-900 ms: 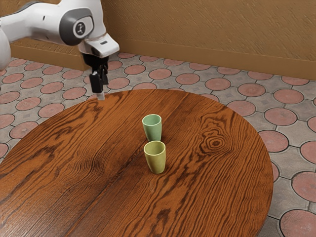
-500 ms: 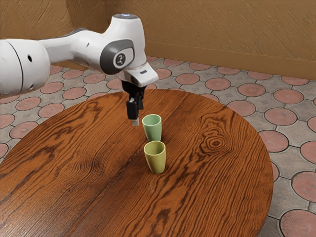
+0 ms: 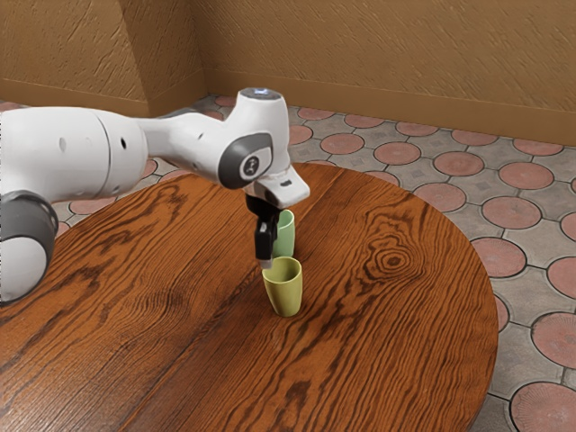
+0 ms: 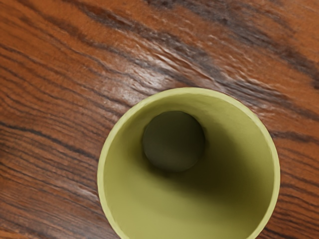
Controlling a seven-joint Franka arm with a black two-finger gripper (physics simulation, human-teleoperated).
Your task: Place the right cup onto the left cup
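Over a round wooden desk (image 3: pixel 162 315), jaws hang by the rim of the upright yellow cup (image 3: pixel 285 295), presumably the right one, w/ the green cup (image 3: pixel 286 236), its likely target, standing near. Can't tell if the jaws are apart or together. Main risk: descending off-centre could catch the rim & tip the yellow cup; a shallow pinch on its tapered wall might slip; a sideways nudge could poss. topple the green cup, b/c clearance looks tight.

The exterior view shows me a homelike room: plastered wall (image 3: pixel 405 67) at twelve o'clock, circle-patterned tile floor (image 3: pixel 500 256) at three, round wooden table (image 3: pixel 189 378) at six.
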